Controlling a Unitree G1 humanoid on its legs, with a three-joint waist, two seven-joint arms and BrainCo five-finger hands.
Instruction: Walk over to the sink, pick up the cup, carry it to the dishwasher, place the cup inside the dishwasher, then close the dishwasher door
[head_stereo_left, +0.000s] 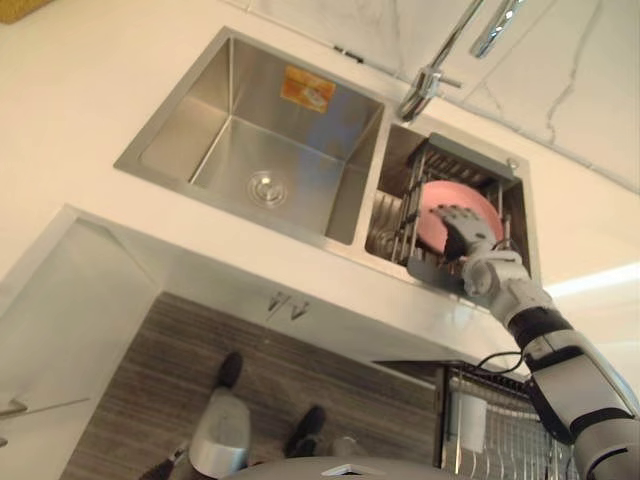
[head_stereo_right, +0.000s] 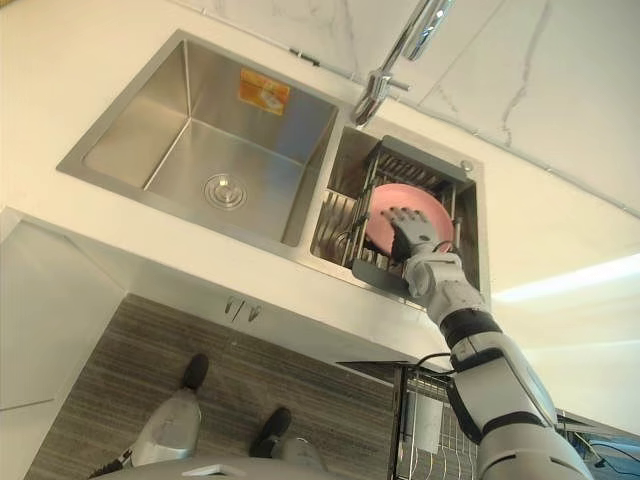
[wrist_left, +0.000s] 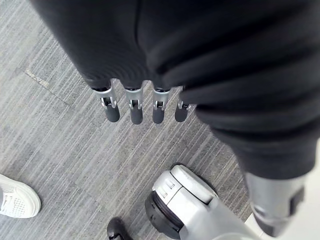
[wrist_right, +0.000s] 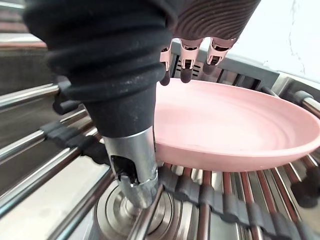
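- Right hand (head_stereo_left: 462, 232) is being held down inside the small basin (head_stereo_left: 396, 150) of the sink. Its thumb (wrist_right: 131, 165) is being pointed low among the rails of the wire rack (wrist_right: 225, 206), and its fingers (wrist_right: 186, 70) are being held slightly bent and apart above.
- What is being reached for is being shown as a shallow pink dish (wrist_right: 225, 120) rather than a cup; it is being propped at a tilt on that rack.
- Its near rim is being bracketed: fingers over the hollow face, thumb under the edge, the dish's breadth running away from the palm.
- Nothing is being clamped yet, as far as can be judged; whether the fingertips are touching cannot be told.
- A closing pinch on that near rim is probably being called for next.
- Left hand (wrist_left: 131, 111) is being held over the floor (wrist_left: 65, 150), fingers straight and apart, well away from the sink.
- Dishwasher basket (head_stereo_left: 510, 440) is being shown pulled out below the counter, on the right.
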